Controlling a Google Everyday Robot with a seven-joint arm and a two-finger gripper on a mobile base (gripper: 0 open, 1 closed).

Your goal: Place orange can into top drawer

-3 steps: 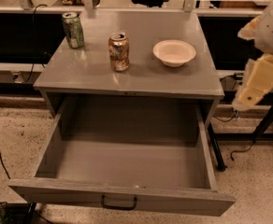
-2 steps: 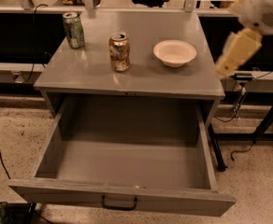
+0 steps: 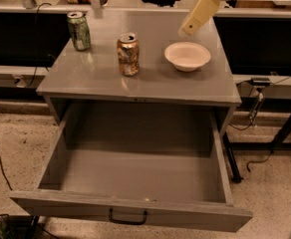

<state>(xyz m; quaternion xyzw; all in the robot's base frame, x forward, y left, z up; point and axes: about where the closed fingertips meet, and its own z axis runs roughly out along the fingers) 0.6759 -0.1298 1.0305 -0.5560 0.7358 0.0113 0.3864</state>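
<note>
The orange can (image 3: 128, 54) stands upright on the grey cabinet top (image 3: 100, 81), near its middle, with mottled orange-gold print and a silver top. The top drawer (image 3: 135, 176) is pulled wide open below it and holds nothing; its dark handle (image 3: 128, 216) sits at the centre of the front panel. My gripper (image 3: 188, 30) hangs in the air at the upper right, above the white bowl and to the right of the orange can, well apart from it. It holds nothing that I can see.
A green can (image 3: 79, 31) stands at the back left of the cabinet top. A white bowl (image 3: 187, 56) sits right of the orange can. Dark benches and cables run behind and to both sides. The floor is speckled.
My gripper has swung from low at the right of the cabinet up and leftward, to above the bowl. The cans, bowl and drawer have not moved.
</note>
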